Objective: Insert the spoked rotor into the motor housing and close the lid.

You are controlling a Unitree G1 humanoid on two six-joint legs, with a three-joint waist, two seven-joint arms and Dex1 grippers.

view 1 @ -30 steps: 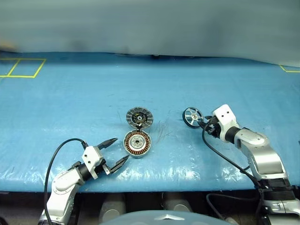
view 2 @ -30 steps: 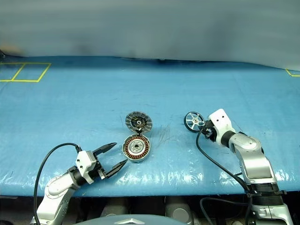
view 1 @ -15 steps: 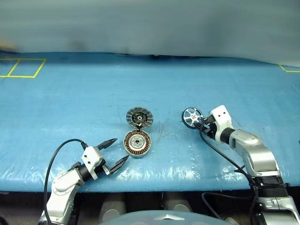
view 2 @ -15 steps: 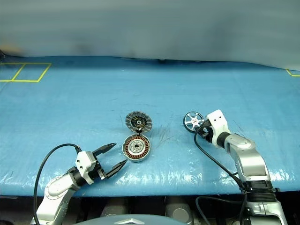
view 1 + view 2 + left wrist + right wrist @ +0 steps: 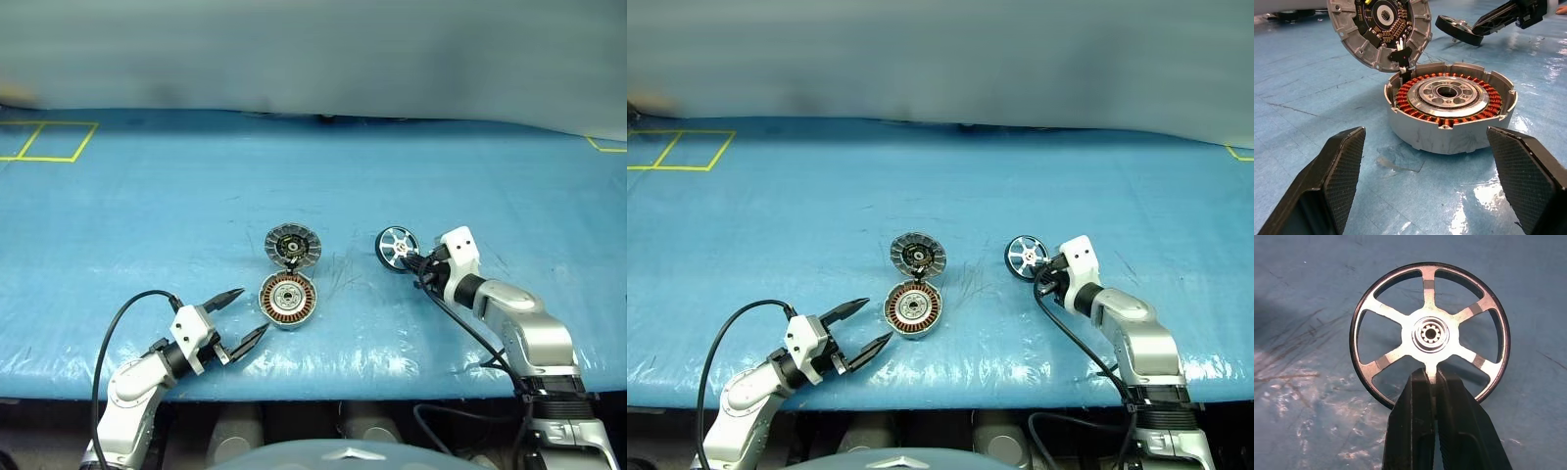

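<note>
A: What has the right gripper got?

B: Its two black fingers are pinched onto one spoke of the rotor, near the hub. The rotor is tilted up on edge over the blue table, its open face turned toward the camera on the head.

A: How does the rotor look?

B: A silver wheel with a dark rim, six spokes in the wrist view and a small toothed bore in the hub. No writing I can read.

A: And the housing?

B: The housing lies flat, well apart to the rotor's left, copper windings ringing a silver hub. The lid stands tilted open at its far edge.

A: The left gripper?

B: Spread wide, empty, pointing at the housing from just beside it.
</note>
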